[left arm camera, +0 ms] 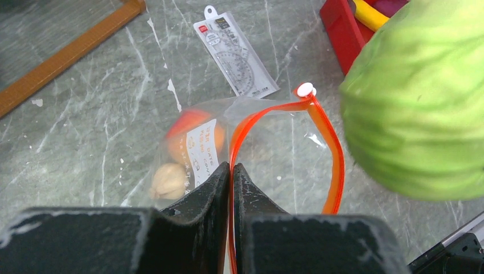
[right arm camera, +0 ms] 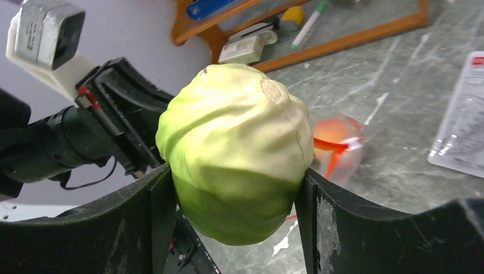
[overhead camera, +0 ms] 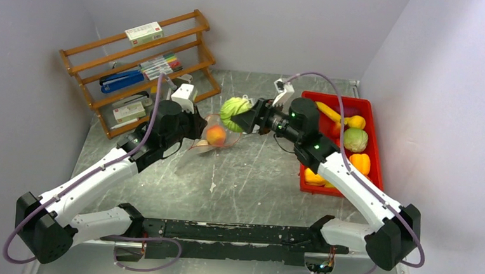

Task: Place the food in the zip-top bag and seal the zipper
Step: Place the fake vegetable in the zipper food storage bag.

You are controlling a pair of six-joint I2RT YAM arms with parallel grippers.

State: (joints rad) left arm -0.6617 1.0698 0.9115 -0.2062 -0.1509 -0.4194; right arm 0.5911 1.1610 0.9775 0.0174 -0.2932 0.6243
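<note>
The clear zip-top bag is held up over mid-table with a peach ball inside. In the left wrist view the bag hangs open, its red-orange zipper forming a loop with a white slider. My left gripper is shut on the near side of that zipper rim. My right gripper is shut on a green cabbage-like ball, held above the table just right of the bag's mouth. A peach ball and a beige piece show through the plastic.
A red tray at the right holds a banana, a green ball and a yellow pepper. A wooden rack with stationery stands back left. A flat white printed packet lies beyond the bag.
</note>
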